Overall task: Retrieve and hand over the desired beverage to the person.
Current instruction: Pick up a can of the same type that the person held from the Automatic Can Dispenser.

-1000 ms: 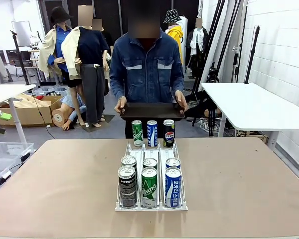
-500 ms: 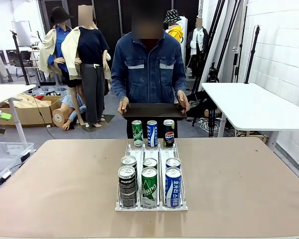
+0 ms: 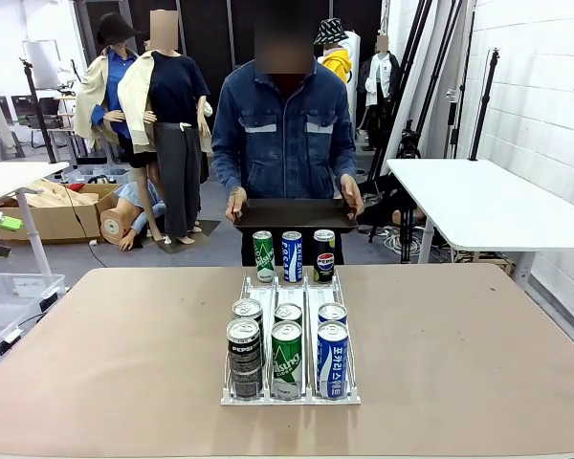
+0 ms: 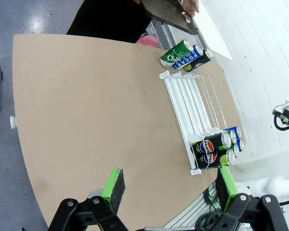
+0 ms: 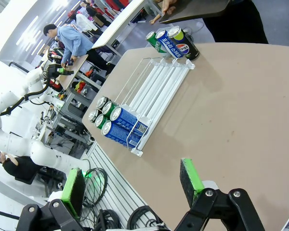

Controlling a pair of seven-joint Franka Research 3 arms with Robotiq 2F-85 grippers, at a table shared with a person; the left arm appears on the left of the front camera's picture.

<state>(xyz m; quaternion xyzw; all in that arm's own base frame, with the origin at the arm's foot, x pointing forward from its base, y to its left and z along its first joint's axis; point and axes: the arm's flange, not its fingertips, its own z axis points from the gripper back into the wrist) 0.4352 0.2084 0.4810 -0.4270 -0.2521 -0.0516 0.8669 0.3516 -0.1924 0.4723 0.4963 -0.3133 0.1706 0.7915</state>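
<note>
While the person (image 3: 283, 134) stands at the far side of the table (image 3: 124, 344), you can see a dark tray (image 3: 292, 212) held level just past the far edge. One hand (image 3: 234, 203) grips its left end and the other hand (image 3: 350, 199) its right end.

A clear rack (image 3: 289, 292) with three lanes sits mid-table, running near to far. Six cans fill its near end in two rows of three. The nearest row has a black can (image 3: 243, 346) on the left, a green can (image 3: 286, 349) in the middle and a blue can (image 3: 332, 349) on the right (the row behind shows you mostly lids). Three more stand upright side by side at the rack's far end: a far green can (image 3: 263, 256) on the left, a far blue can (image 3: 292, 256) in the middle and a far black can (image 3: 324, 254) on the right, close to the tray.

Your left gripper (image 4: 168, 178) hangs above the table's near left part, well apart from the rack, its jaws spread wide with nothing between the green pads. Your right gripper (image 5: 131, 168) hangs over the near right part, equally wide and empty, also well clear of the cans.
</note>
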